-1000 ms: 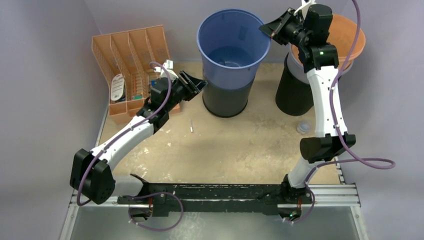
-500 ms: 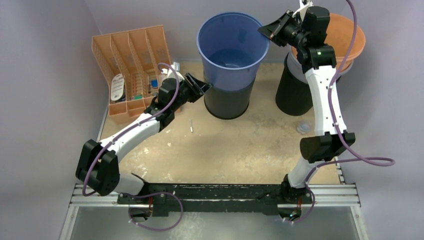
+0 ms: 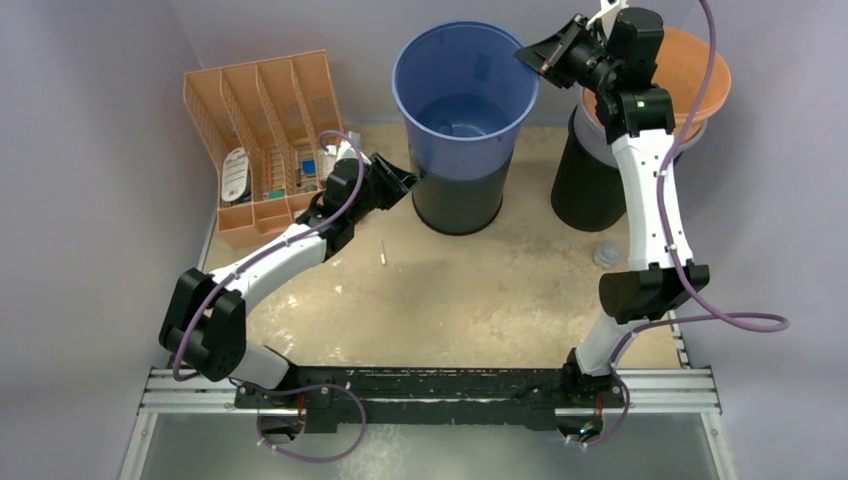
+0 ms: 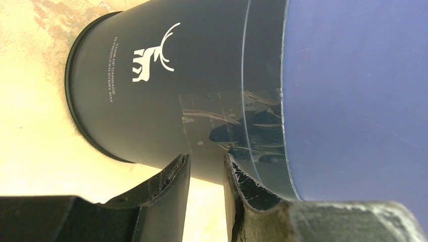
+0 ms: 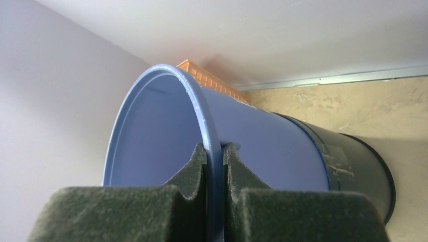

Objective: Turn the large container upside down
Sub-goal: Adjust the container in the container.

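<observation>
The large container point(image 3: 465, 80) is a tall blue bucket standing upright, its lower part nested in a black bin point(image 3: 455, 205) with a white deer logo. My right gripper point(image 3: 530, 55) is shut on the bucket's right rim; in the right wrist view the rim point(image 5: 212, 126) runs between the pads point(image 5: 214, 146). My left gripper point(image 3: 410, 178) sits at the black bin's left side. In the left wrist view its jaws point(image 4: 207, 157) stand a little apart with nothing between them, the tips at the black wall point(image 4: 151, 101), just below the blue edge point(image 4: 353, 101).
An orange divided organizer point(image 3: 262, 130) with small items stands at the back left. A second black bin point(image 3: 590, 185) topped by an orange bowl point(image 3: 700, 70) stands at the back right. A small white stick point(image 3: 382, 250) and a clear lid point(image 3: 606, 253) lie on the table.
My left arm has come down a little at the black bin's side, and its jaws have narrowed. The right gripper has kept its hold on the rim, barely moving.
</observation>
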Motion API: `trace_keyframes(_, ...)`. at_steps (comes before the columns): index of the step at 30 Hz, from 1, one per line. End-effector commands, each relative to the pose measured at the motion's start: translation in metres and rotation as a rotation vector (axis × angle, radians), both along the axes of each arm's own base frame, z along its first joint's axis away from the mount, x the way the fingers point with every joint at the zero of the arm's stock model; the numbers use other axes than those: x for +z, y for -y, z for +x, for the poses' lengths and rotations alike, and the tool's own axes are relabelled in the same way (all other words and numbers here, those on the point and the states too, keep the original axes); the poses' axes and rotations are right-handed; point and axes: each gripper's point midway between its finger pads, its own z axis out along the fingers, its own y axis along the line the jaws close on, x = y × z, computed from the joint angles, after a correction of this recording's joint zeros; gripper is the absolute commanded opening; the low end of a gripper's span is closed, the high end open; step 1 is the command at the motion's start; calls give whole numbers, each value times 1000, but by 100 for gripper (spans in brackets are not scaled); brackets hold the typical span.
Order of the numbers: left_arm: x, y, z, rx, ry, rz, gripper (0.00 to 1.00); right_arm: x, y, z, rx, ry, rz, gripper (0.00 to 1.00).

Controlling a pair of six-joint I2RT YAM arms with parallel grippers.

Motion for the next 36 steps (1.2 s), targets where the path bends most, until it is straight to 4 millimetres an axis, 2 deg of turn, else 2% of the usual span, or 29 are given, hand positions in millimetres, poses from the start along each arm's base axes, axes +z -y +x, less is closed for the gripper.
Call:
trace_keyframes(1,13,1,4,17,25,-35,29,152,-12,-72,115,411,175,0)
trace_keyframes(4,21,2,0,-1,48,-35,29,151,-11,-73,108,410,169,0)
trace_keyframes(6,34,-2,-5,-4,84,-24,31,149,-10,-72,103,403,164,0)
trace_keyframes(11,70,-19,-15,39,189,-19,42,137,-10,-65,92,381,169,0)
trace_keyframes(14,78,-17,-18,25,221,-28,46,133,-10,-61,92,371,175,0)
trace_keyframes(19,64,-8,-15,1,188,-26,44,131,-11,-60,93,370,182,0)
trace_keyframes(24,59,-2,-14,-7,175,-44,41,127,-11,-59,95,362,182,0)
trace_keyframes(36,34,7,-9,9,102,-53,29,125,-20,-61,131,354,199,0)
